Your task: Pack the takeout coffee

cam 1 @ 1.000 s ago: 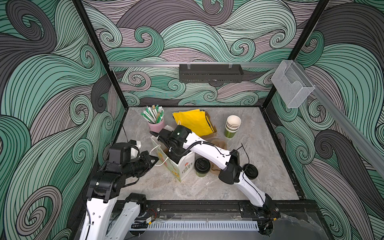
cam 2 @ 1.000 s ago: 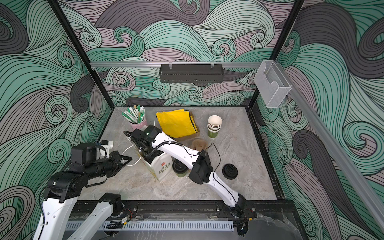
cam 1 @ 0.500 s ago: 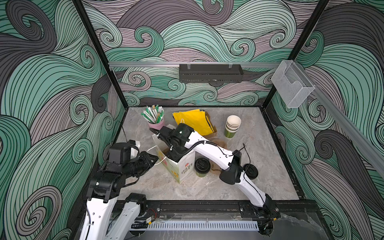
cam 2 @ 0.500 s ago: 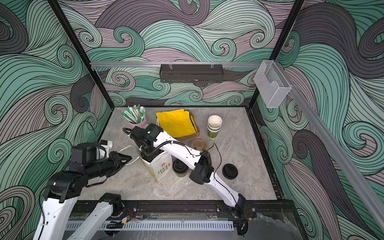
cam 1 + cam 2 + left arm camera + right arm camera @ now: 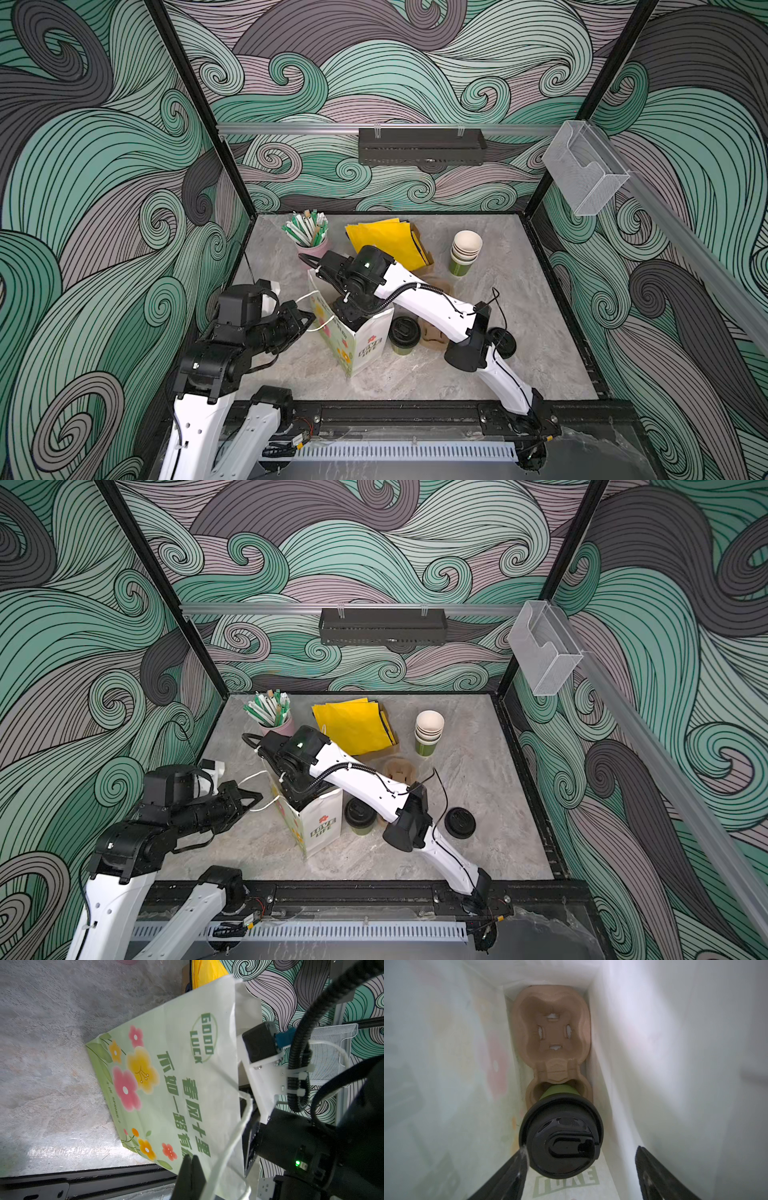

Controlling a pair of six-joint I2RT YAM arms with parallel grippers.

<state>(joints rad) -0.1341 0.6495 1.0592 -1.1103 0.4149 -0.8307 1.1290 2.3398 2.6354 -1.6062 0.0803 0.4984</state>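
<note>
A white paper bag (image 5: 365, 349) (image 5: 322, 829) printed with flowers (image 5: 166, 1084) stands upright at the front middle. My right gripper (image 5: 581, 1148) reaches down into it and is open. Both fingers are above the lid, clear of it. Below it the takeout coffee (image 5: 560, 1136), a green cup with a black lid, sits in one pocket of a brown pulp carrier (image 5: 552, 1028). A second capped green cup (image 5: 404, 334) (image 5: 358, 814) stands right of the bag. My left gripper (image 5: 191, 1167) (image 5: 309, 320) is shut beside the bag's white cord handle (image 5: 239, 1136).
At the back stand a stack of lidless green cups (image 5: 465, 253), yellow bags (image 5: 386, 245) and a pink cup of sachets (image 5: 309, 237). A loose black lid (image 5: 503, 343) and another brown carrier (image 5: 399, 771) lie right of the bag.
My right wrist above the bag has risen slightly. The bag has shifted slightly towards the front, and my left arm stays where it was.
</note>
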